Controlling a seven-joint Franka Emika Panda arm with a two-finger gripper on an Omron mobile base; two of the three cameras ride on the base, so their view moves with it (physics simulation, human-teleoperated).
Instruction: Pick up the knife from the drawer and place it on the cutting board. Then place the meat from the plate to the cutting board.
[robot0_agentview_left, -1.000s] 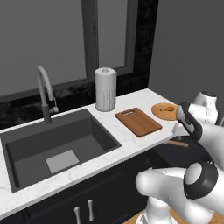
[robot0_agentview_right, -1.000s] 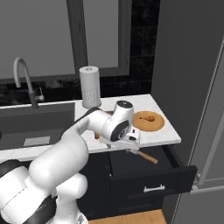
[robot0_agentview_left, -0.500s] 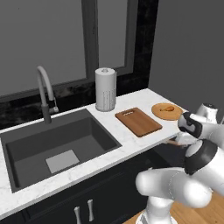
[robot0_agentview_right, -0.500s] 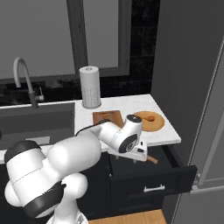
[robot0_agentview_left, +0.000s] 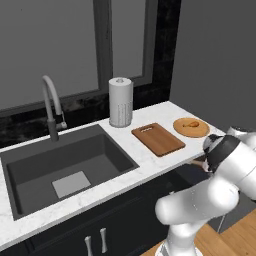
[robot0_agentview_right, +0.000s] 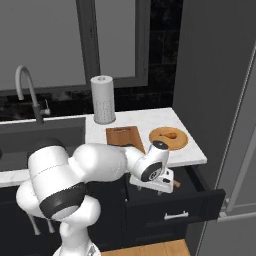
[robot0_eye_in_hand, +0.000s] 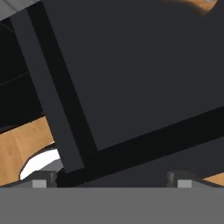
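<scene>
Inside the open drawer, the knife lies just beside the claw, whose jaws stand released; only its wooden handle end shows.

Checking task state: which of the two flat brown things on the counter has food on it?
The round tan plate, at the counter's right end; the meat lies on it. The rectangular cutting board beside it, nearer the sink, is bare.

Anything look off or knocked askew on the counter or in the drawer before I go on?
Nothing stands out. The cutting board lies flat, the meat sits on the plate, and the drawer is open under the open gripper.
</scene>
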